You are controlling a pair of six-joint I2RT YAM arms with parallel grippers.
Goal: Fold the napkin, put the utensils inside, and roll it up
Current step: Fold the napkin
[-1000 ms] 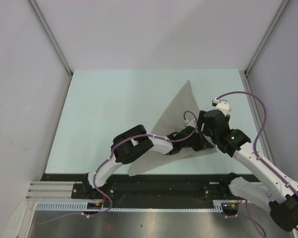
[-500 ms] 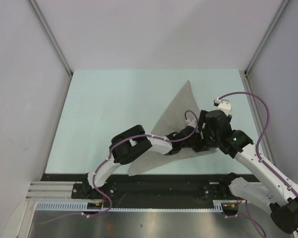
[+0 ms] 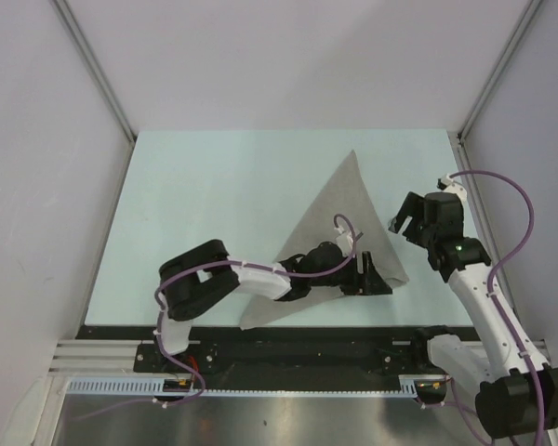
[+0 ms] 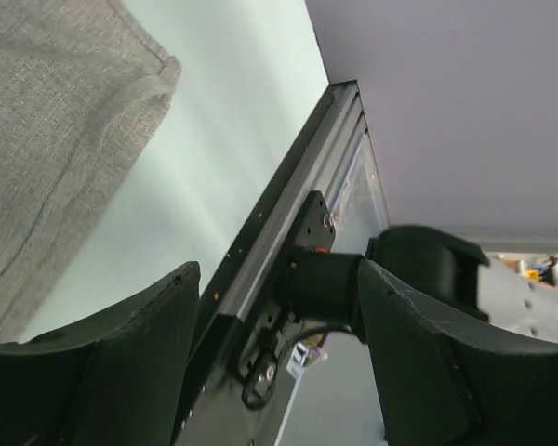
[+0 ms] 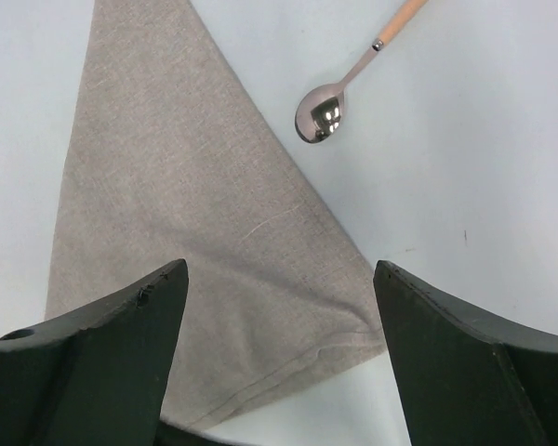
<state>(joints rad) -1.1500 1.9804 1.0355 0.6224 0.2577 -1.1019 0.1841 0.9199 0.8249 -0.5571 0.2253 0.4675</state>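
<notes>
The napkin lies folded into a grey triangle on the pale table, its apex pointing to the far side. It also shows in the right wrist view, napkin, and its right corner in the left wrist view, napkin. My left gripper is moving above the napkin's near right corner, open and empty, left gripper. My right gripper hangs open above the napkin's right edge, right gripper. One utensil shows: a spoon with a wooden handle, on the table just off the napkin's edge.
A black rail runs along the table's near edge, with the right arm's base behind it. Grey walls and metal posts close in the table on three sides.
My left gripper has opened and let go of the napkin's corner, and its arm has drawn back left. The right arm has pulled away to the right.
</notes>
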